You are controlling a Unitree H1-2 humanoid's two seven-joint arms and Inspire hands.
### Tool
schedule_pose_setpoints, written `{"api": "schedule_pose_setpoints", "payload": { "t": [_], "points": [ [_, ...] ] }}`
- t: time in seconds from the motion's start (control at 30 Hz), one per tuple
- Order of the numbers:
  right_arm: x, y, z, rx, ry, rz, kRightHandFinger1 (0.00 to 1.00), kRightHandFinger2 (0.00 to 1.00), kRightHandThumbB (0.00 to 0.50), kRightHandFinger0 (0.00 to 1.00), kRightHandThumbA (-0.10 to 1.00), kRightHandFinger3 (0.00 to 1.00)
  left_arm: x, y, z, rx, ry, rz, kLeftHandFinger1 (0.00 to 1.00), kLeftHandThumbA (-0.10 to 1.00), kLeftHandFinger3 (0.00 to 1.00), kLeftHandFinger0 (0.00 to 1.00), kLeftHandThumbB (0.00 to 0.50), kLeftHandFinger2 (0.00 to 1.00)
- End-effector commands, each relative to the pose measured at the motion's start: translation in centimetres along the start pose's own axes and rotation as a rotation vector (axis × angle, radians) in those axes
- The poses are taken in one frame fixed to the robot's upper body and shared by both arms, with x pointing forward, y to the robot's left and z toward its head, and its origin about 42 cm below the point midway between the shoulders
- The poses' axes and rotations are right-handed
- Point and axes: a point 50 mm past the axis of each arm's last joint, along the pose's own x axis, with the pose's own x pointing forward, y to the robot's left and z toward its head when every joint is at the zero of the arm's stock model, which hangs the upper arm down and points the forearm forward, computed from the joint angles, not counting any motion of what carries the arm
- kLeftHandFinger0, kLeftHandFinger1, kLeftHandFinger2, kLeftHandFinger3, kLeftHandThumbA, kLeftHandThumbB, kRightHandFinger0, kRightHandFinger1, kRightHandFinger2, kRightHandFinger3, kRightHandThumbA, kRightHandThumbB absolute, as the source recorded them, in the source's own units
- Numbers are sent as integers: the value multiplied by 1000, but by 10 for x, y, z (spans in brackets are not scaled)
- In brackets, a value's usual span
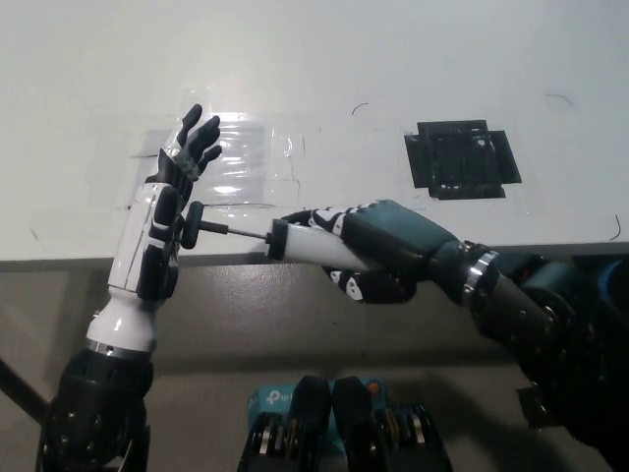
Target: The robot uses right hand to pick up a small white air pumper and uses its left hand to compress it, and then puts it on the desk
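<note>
your right hand (pixel 378 251) is wrapped around the white barrel of the air pumper (pixel 295 242), fingers closed over the top and thumb side tucked underneath, so the barrel sticks out of the fist toward your left hand. the pumper lies roughly level, right over the front edge of the desk (pixel 324 59), held up off the surface rather than lying on it.

from the barrel's black end cap a thin rod runs out to the black handle knob (pixel 193 218), and only a short stretch of that rod shows between cap and knob. the knob sits flat against the palm of your left hand (pixel 167 211).

your left hand stands upright with its fingers spread and pointing away from you, holding nothing, just the palm pressed on the knob.

beyond the left hand's fingertips there is a clear tape patch (pixel 241 162) on the desk. further out past your right hand's knuckles sits a black tape square (pixel 460 159), well apart from the pumper.
</note>
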Motion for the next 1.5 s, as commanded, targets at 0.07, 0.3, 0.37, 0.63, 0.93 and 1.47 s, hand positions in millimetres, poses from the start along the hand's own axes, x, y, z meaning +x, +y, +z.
{"api": "schedule_pose_setpoints", "payload": {
  "t": [0.07, 0.3, 0.37, 0.63, 0.93, 1.47],
  "points": [
    [21, -14, 20, -34, -81, -46, 503, 842, 146, 12, -100, 937, 4, -14, 21, -36, -78, -30, 1000, 1000, 1000, 1000, 360, 1000],
    [37, -12, 25, -49, -78, -21, 515, 858, 150, 32, -100, 864, 4, -16, 25, -45, -88, -31, 1000, 1000, 1000, 1000, 357, 1000],
    [40, -12, 27, -52, -74, -16, 504, 849, 144, 25, -100, 833, 5, -18, 26, -66, -88, -34, 1000, 1000, 1000, 1000, 363, 1000],
    [50, -9, 30, -61, -88, -20, 251, 317, 229, 86, -100, 385, 2, -24, 26, -72, -81, -41, 1000, 1000, 1000, 1000, 366, 1000],
    [43, -16, 17, -78, -66, -17, 53, 142, 149, 0, -100, 128, 0, -19, 24, -60, -86, -35, 1000, 1000, 1000, 1000, 348, 1000],
    [-9, -74, -36, -124, 93, -107, 542, 834, 114, 46, -100, 997, -41, 49, 16, 29, -29, 87, 1000, 1000, 1000, 1000, 298, 1000]
  ]
}}
